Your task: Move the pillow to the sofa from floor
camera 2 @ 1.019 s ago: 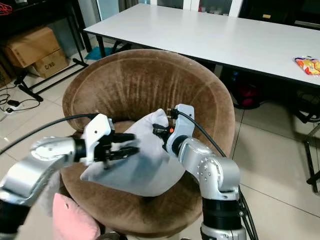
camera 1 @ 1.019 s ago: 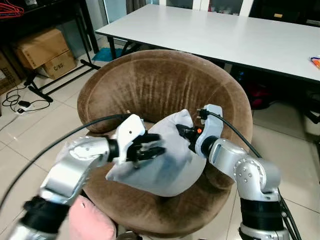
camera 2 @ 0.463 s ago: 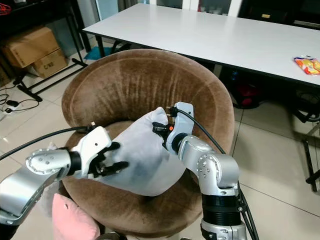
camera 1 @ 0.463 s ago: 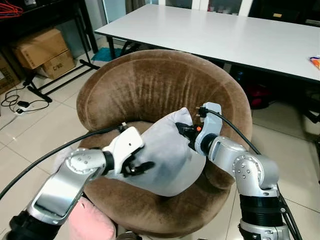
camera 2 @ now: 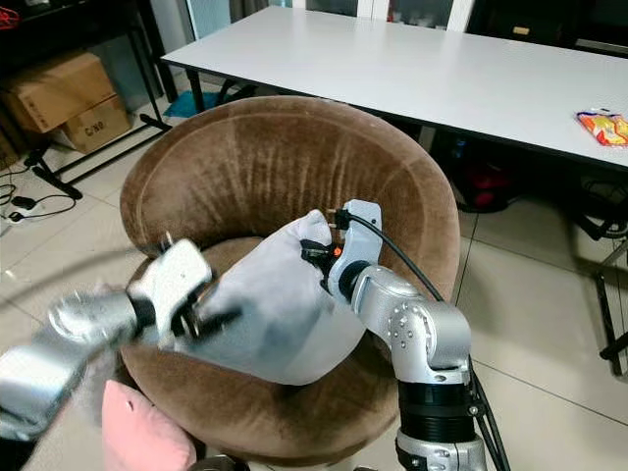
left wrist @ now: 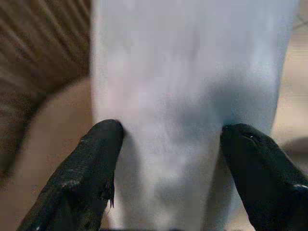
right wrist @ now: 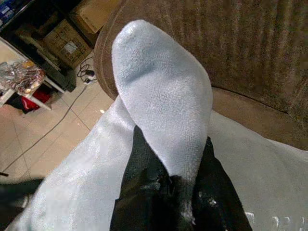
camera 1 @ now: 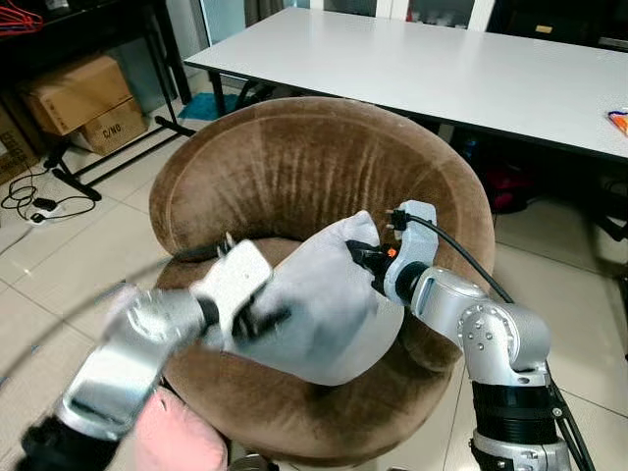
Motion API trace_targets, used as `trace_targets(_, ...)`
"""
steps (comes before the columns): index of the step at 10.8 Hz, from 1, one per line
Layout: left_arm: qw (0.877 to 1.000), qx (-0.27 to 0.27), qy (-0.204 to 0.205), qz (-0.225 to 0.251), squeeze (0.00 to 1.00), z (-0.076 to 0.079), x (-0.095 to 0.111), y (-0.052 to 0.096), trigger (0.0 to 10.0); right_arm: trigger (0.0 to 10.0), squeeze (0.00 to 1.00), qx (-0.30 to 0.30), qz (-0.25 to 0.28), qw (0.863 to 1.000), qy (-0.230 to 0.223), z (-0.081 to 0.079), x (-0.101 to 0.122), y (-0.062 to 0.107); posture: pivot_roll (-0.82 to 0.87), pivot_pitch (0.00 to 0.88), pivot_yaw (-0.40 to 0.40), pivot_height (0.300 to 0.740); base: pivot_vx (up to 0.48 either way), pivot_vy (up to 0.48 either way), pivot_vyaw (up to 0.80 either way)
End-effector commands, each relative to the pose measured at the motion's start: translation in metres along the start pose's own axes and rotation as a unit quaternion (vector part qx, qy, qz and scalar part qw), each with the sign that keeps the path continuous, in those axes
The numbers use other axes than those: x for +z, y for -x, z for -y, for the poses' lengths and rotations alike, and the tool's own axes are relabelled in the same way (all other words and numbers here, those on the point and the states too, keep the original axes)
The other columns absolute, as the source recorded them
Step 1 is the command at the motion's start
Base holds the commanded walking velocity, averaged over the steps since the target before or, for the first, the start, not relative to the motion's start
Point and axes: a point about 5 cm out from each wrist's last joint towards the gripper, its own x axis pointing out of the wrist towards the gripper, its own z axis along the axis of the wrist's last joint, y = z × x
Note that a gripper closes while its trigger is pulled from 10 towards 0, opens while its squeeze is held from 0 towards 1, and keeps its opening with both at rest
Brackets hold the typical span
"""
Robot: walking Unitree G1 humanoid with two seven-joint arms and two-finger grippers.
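Left tool point(camera 1: 257, 319) lowered (box point(camera 1: 106, 129): "C/ND").

Both eye views look forward and down from the head onto the brown sofa point(camera 1: 314, 167), with the white desk point(camera 1: 442, 69) behind it; they share this scene, slightly offset sideways. The left wrist view sits very close, looking along its black fingers point(left wrist: 82, 173) at the pillow point(left wrist: 183, 96). The right wrist view looks along its own fingers point(right wrist: 139, 192) over the pillow toward the sofa back.
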Motion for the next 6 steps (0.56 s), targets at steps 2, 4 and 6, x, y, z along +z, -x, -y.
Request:
trace_targets(2, 0.998, 0.016, 0.040, -0.040, 0.00, -0.014, -0.023, -0.014, 10.0, 10.0, 0.00, 0.007, 0.006, 1.000, 0.006, -0.003, 0.005, 0.000, -0.02, 0.000, 0.033, 0.740, 0.000, 0.000, 0.00)
trace_targets(4, 0.998, 0.017, 0.047, -0.037, 0.00, -0.027, -0.026, -0.027, 5.7, 10.0, 0.00, 0.007, 0.008, 1.000, 0.005, -0.004, 0.006, 0.000, -0.03, 0.000, 0.037, 0.740, 0.000, 0.000, 0.00)
trace_targets(6, 0.999, 0.016, 0.035, -0.038, 0.00, -0.034, -0.029, -0.034, 0.0, 10.0, 0.00, 0.004, 0.010, 1.000, 0.009, -0.003, 0.006, 0.001, -0.03, 0.000, 0.041, 0.740, 0.000, 0.000, 0.00)
